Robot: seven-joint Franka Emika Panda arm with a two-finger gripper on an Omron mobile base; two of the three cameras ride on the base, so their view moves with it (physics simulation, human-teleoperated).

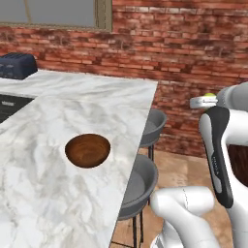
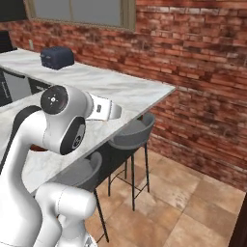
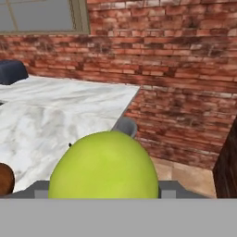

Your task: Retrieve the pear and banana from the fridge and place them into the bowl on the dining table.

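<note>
The gripper (image 3: 104, 196) holds the pear (image 3: 104, 165) between its fingers, which stand spread to the width of the fruit; in the hand view the yellow-green pear sits directly in front of the camera, with the grey finger bases just showing at its lower left and lower right. In the left base view a small part of the pear (image 1: 209, 96) shows at the top of the white hand, above the dark-jointed arm link, and to the right of the table edge, off the marble. Below and to the left of the hand, two grey stools (image 1: 140, 181) stand tucked under the long edge of the dining table (image 1: 43, 193). The bowl (image 1: 87, 150) rests upright on the white marble top, near that edge and well apart from the pear; nothing can be seen inside it. A sliver of its reddish-brown rim (image 3: 4, 178) shows at the lower left of the hand view. Beyond the table, a second marble counter (image 1: 97, 87) carries a dark blue toaster (image 1: 17, 65) at its far left end. Behind both runs a red brick wall (image 1: 184, 43) with a framed window (image 1: 53, 12) at the upper left. The floor (image 2: 183, 193) beside the stools is tan tile.
</note>
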